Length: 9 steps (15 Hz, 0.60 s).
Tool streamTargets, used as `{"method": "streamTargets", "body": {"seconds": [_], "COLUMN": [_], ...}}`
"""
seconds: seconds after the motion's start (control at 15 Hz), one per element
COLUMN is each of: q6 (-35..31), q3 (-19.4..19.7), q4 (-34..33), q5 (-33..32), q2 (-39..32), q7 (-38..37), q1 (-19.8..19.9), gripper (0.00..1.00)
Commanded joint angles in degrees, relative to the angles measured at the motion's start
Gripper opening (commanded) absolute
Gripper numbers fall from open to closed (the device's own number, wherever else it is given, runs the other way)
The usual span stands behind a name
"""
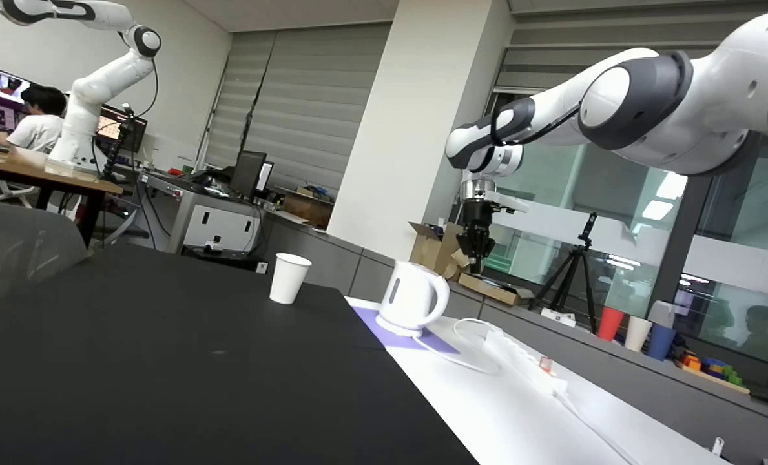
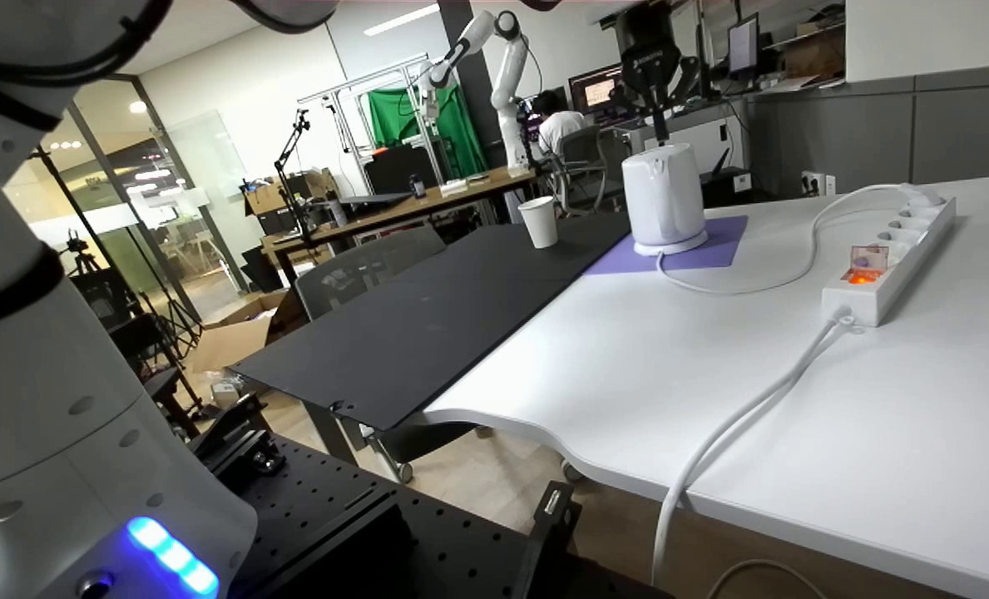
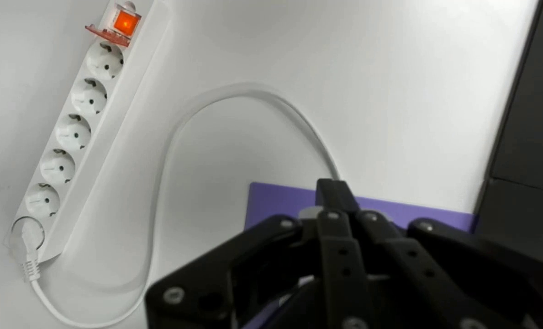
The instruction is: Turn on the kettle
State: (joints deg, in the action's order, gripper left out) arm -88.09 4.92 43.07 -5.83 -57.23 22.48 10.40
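Note:
The white kettle stands upright on a purple mat in both exterior views point(image 1: 408, 296) point(image 2: 665, 198). Its loop handle point(image 1: 440, 298) shows in an exterior view; in the other exterior picture the handle is hidden. In the wrist view my gripper hides most of the kettle, with only a pale sliver point(image 3: 309, 212) beside the fingers. My gripper point(image 3: 337, 192) points down with its fingertips together, and nothing shows between them. In an exterior view it point(image 1: 477, 268) hangs beside and above the handle with a visible gap. From another angle its tip point(image 2: 661, 133) appears at the kettle's top edge. I cannot make out the switch.
A white cup point(image 1: 289, 278) stands on the black tabletop point(image 1: 216, 361) beside the kettle. A white power strip point(image 2: 902, 258) with a lit orange switch point(image 3: 126, 23) lies on the white table point(image 2: 594, 358). The kettle's white cord point(image 3: 161, 169) curves to it. The mat point(image 3: 276, 201) lies under the kettle.

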Motion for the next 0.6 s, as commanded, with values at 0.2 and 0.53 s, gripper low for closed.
{"method": "streamTargets", "body": {"seconds": [0.2, 0.53], "q6": [2.4, 2.6], "q3": [0.3, 0.7], "q4": [-3.6, -4.1], "q5": [-0.1, -0.1], "q2": [-2.6, -2.6], "q7": [-0.9, -0.9], "q1": [-0.7, -0.7], "gripper": [0.01, 0.00]}}
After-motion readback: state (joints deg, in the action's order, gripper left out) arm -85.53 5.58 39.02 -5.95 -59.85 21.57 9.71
